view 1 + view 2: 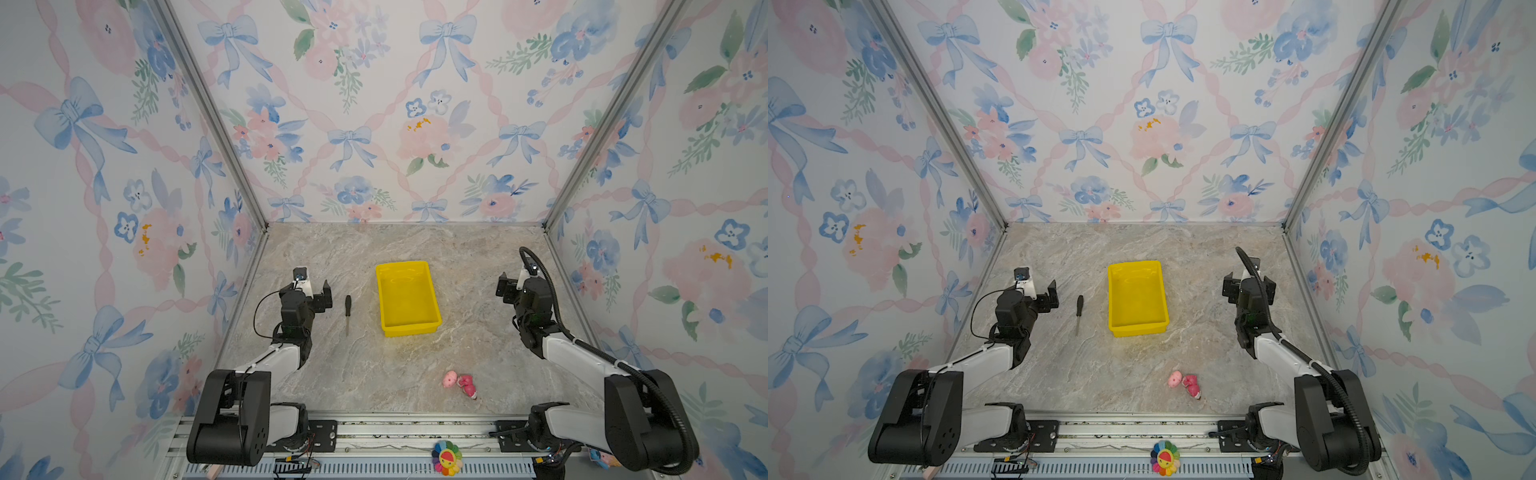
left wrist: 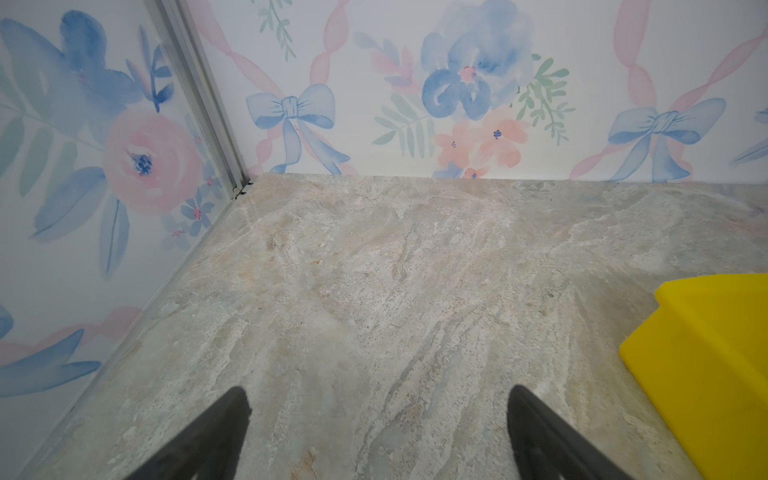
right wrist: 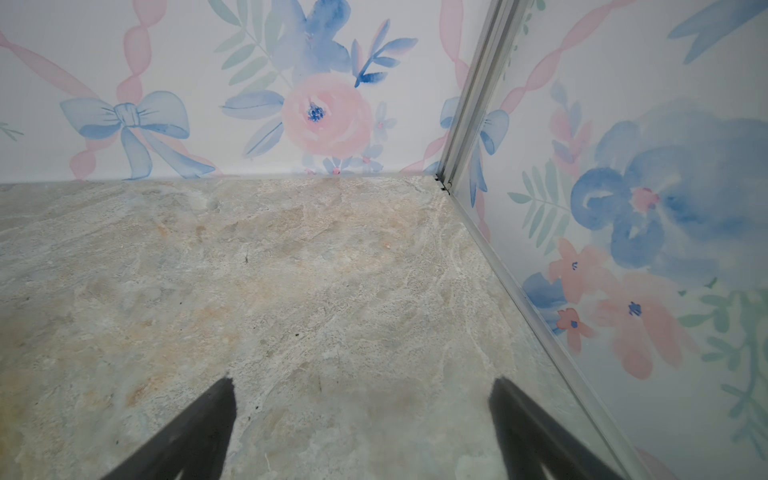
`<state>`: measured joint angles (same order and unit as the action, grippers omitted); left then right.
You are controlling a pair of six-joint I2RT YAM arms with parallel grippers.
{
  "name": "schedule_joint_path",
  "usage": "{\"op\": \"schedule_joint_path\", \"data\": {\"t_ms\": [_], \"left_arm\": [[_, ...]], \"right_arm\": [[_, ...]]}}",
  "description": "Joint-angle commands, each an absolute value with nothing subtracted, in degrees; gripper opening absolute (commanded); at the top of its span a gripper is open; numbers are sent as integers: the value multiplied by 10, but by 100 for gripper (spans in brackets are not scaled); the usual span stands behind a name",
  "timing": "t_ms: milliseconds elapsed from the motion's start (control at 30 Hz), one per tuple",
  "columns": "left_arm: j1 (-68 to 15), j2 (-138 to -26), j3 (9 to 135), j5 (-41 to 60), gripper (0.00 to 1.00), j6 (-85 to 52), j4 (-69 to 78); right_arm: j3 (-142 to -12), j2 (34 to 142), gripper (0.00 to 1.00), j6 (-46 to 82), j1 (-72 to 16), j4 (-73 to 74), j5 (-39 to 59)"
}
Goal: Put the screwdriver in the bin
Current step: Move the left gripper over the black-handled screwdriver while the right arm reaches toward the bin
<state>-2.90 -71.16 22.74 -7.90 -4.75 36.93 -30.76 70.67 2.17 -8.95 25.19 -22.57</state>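
**The screwdriver [image 1: 348, 313] lies outside the bin [image 1: 411, 330]**

It rests flat on the marble table [image 1: 374, 374], just left of the bin, and shows only in both top views. The left wrist view catches one bin corner. The left gripper [image 2: 379, 397] and right gripper [image 3: 363, 384] are spread wide, holding nothing.

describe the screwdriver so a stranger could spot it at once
Find the yellow bin in the middle of the table. Left of it in both top views, not touching it, lies the screwdriver. It is the only slim thing there: black handle, thin grey shaft, unlike the lumpy pink toy nearer the front.
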Motion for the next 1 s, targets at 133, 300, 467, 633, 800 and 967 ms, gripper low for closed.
{"op": "schedule_joint_path", "data": {"t_ms": [133, 300, 467, 633, 800, 967], "left_arm": [[-31, -677, 366, -75, 97, -155, 56], [-37, -749, 500, -53, 98, -184, -118], [-61, -807, 557, -40, 96, -189, -173], [-96, -874, 601, -26, 96, -218, -209], [-128, -932, 627, 10, 97, -238, -209], [-141, -994, 655, 4, 91, -247, -230]], "right_arm": [[-437, 673, 97, 160, -97, -28, -201], [-510, 693, 97, 228, -109, -135, -191], [-605, 761, 97, 269, -118, -253, -140], [-643, 804, 97, 262, -173, -270, -139], [-667, 842, 97, 257, -222, -283, -138], [-680, 869, 97, 264, -258, -283, -136]]}}
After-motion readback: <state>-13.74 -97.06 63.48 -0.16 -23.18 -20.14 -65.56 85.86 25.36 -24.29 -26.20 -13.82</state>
